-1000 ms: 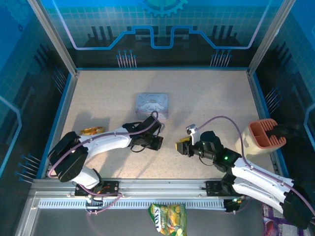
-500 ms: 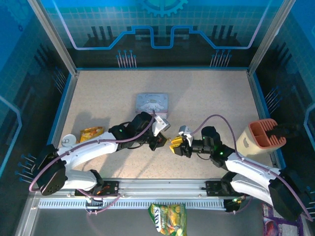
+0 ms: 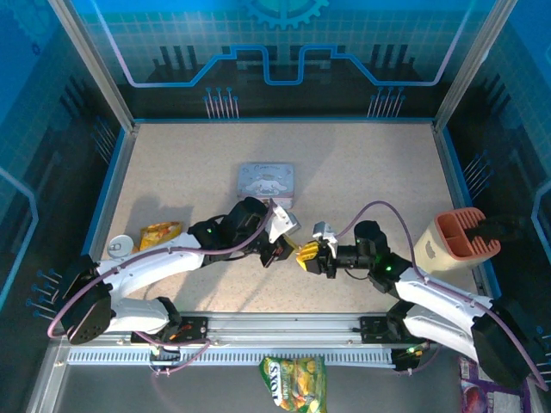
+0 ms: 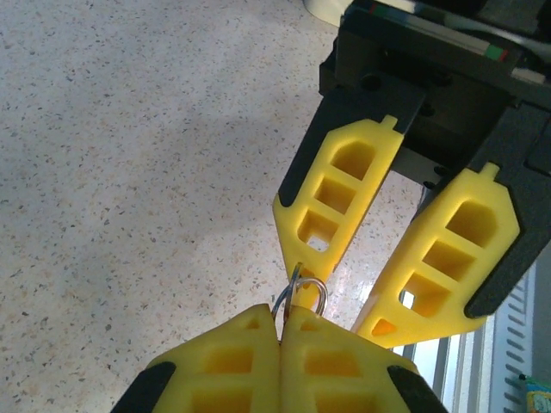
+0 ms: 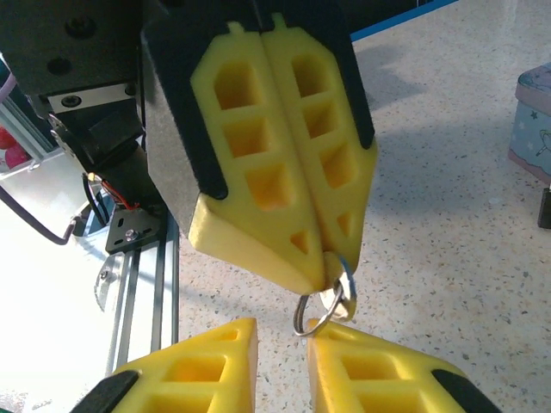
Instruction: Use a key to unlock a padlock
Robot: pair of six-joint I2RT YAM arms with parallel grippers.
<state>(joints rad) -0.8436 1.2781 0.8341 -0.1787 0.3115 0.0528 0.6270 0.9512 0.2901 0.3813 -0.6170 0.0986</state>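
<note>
My left gripper (image 3: pixel 281 251) hangs above the table's near middle, shut on the key (image 4: pixel 312 292). Only its thin silvery loop and a slim ring poke out between the yellow fingertips (image 4: pixel 250 340); the rest is hidden between the pads. From the right wrist the same loops (image 5: pixel 325 303) dangle under the left gripper (image 5: pixel 325 262). My right gripper (image 3: pixel 303 255) faces it tip to tip, open with a narrow gap (image 5: pixel 284 344), and the ring's lower end hangs right at the inner edge of its right fingertip (image 5: pixel 344 353). I cannot make out the padlock.
A pale blue cartoon tin (image 3: pixel 267 182) lies behind the grippers. An orange snack packet (image 3: pixel 159 231) and a small white disc (image 3: pixel 118 246) sit at the left. A cream and pink holder (image 3: pixel 461 237) stands at the right edge. A green packet (image 3: pixel 293 383) lies off the table in front.
The right gripper slid left until it met the left gripper's tips, and its jaws narrowed. The left arm swung right and lifted early on, then held still.
</note>
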